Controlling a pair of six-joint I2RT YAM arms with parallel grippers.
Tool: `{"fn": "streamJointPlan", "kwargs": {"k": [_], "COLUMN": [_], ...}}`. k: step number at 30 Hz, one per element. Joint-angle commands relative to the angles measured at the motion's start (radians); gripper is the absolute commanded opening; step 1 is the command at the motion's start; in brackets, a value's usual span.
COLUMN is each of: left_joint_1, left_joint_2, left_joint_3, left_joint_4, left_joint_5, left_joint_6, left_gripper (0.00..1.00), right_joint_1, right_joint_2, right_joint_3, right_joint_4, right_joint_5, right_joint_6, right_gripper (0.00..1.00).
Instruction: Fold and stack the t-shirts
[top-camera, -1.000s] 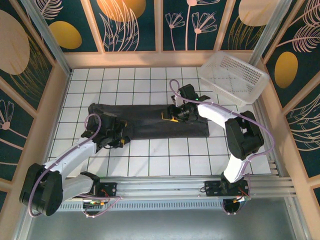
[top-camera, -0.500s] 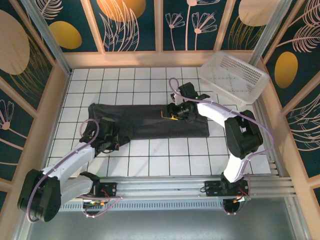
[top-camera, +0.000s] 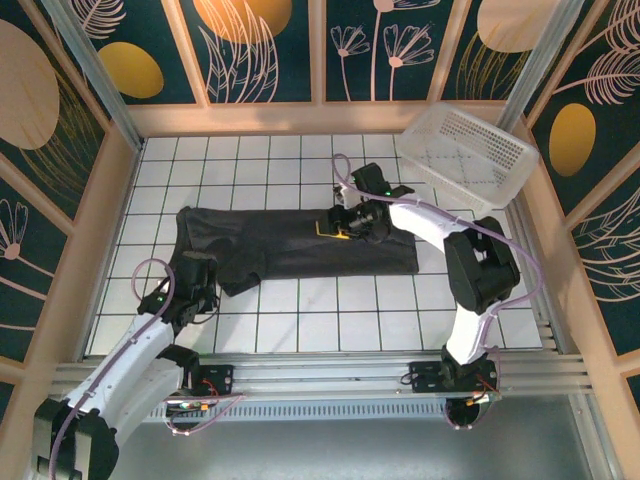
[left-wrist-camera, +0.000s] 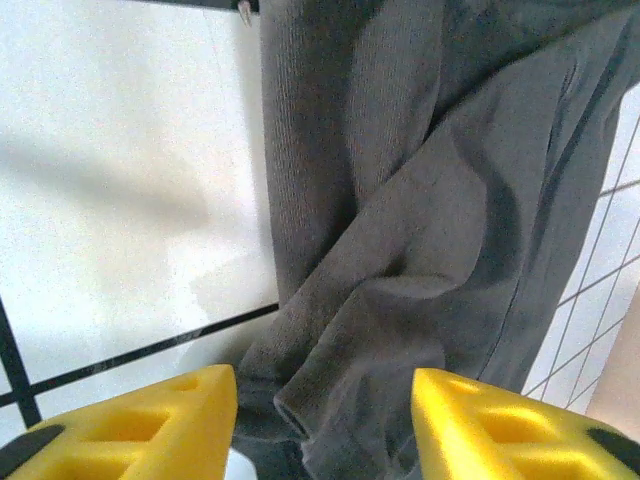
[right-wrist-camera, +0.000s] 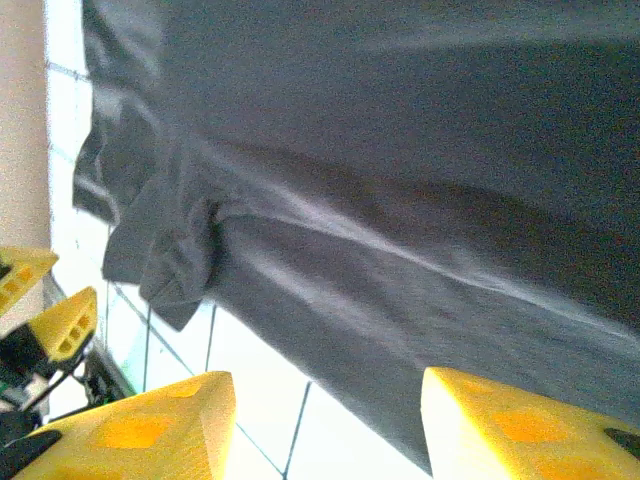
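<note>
**A dark t-shirt lies flat, and both grippers are open at it.**

The t-shirt (top-camera: 290, 245) lies across the middle of the tiled table (top-camera: 300, 320). In the top view its long axis runs from 9 o'clock to 3 o'clock, with the rumpled end toward 9 and a straight edge toward 3. The left gripper (left-wrist-camera: 322, 385) is at the 8 o'clock corner, its fingers wide apart, with a loose fold before them. The right gripper (top-camera: 338, 230) hovers near 2 o'clock from the shirt's centre, also wide. I judge the left fingers may catch only one layer of that fold, so the cloth would drag crooked. An uneven lift could twist the band.
</note>
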Motion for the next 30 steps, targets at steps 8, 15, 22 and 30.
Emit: {"fn": "streamJointPlan", "kwargs": {"k": [8,15,22,30], "left_joint_1": [0.014,0.014,0.014,0.015], "left_joint_2": [0.104,0.198,0.282,0.237], "left_joint_3": [0.112,0.216,0.285,0.246], "left_joint_4": [-0.211,-0.290,-0.312,-0.320], "left_joint_5": [0.161,0.127,0.098,0.137], "left_joint_6": [0.226,0.418,0.589,0.593], "left_gripper": [0.40,0.40,0.39,0.38], "right_joint_1": [0.271,0.343,0.388,0.477], "right_joint_2": [0.289,0.360,0.388,0.451], "right_joint_3": [0.309,0.402,0.519,0.612], "right_joint_4": [-0.088,-0.115,-0.274,-0.348], "right_joint_5": [-0.061,-0.013,0.200,0.377], "right_joint_6": [-0.042,0.077,0.041,-0.099], "right_gripper": [0.54,0.52,0.50,0.50]}}
